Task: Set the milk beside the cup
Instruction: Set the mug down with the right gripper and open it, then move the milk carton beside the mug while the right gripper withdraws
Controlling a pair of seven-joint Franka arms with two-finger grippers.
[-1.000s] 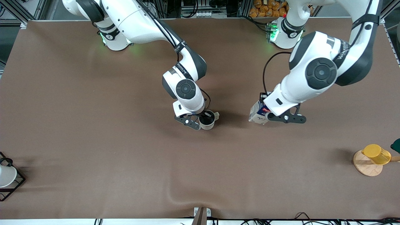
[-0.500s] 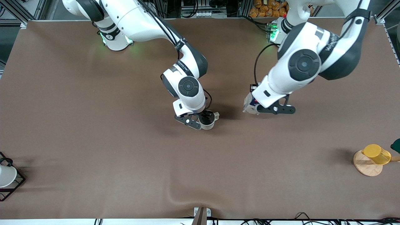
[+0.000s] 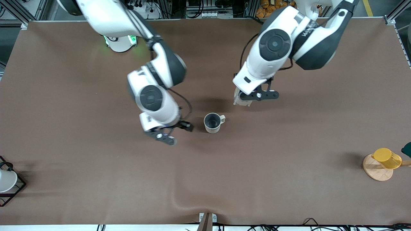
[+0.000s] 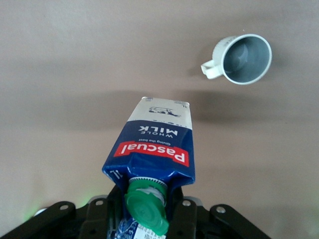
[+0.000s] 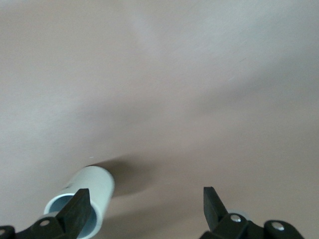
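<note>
The off-white cup stands upright and free on the brown table; it also shows in the left wrist view and the right wrist view. My left gripper is shut on the milk and holds it tilted in the air over bare table, toward the left arm's end from the cup. In the left wrist view the milk shows its blue top, red label and green cap. My right gripper is open and empty, beside the cup toward the right arm's end; its fingers are wide apart.
A yellow cup on a wooden base stands near the left arm's end. A white cup in a black wire frame stands at the right arm's end. The table cloth has a wrinkle near the front edge.
My right gripper has let go of the cup, opened and drawn away toward the right arm's end. My left arm has lifted the milk and carried it toward the cup.
</note>
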